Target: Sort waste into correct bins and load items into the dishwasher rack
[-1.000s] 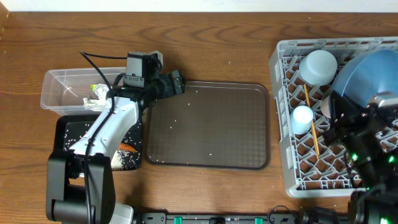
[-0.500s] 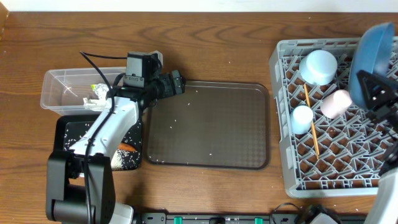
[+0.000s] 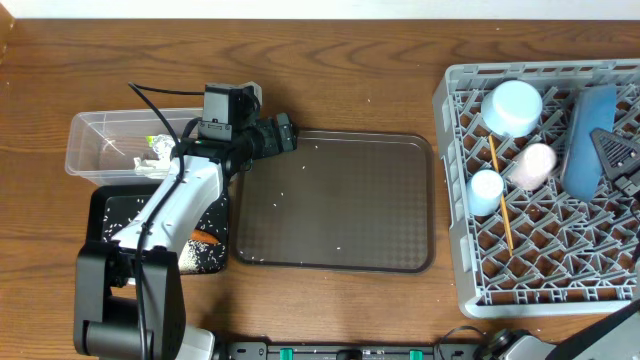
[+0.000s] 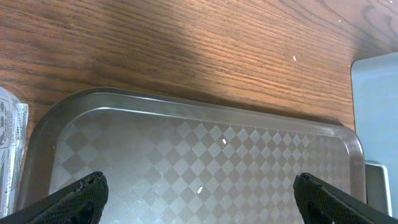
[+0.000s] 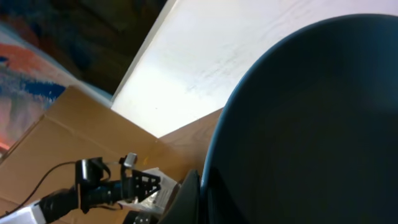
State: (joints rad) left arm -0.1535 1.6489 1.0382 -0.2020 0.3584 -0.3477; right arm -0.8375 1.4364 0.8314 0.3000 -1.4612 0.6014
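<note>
right gripper (image 3: 606, 152) clenched on dark-blue plate (image 3: 588, 128), edge-up at frame right, likely to slot into rack (image 3: 449, 200) | left gripper (image 4: 199, 194) released over brown tray (image 4: 186, 146), idle

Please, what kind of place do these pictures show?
Probably a robot test bench staged as a dish-clearing station: a wooden table carries a grey dishwasher rack, a brown serving tray and a mounted robot arm.

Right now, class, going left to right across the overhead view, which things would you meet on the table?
clear tub → brown serving tray → small light-blue cup → pink cup → dark-blue plate
</note>
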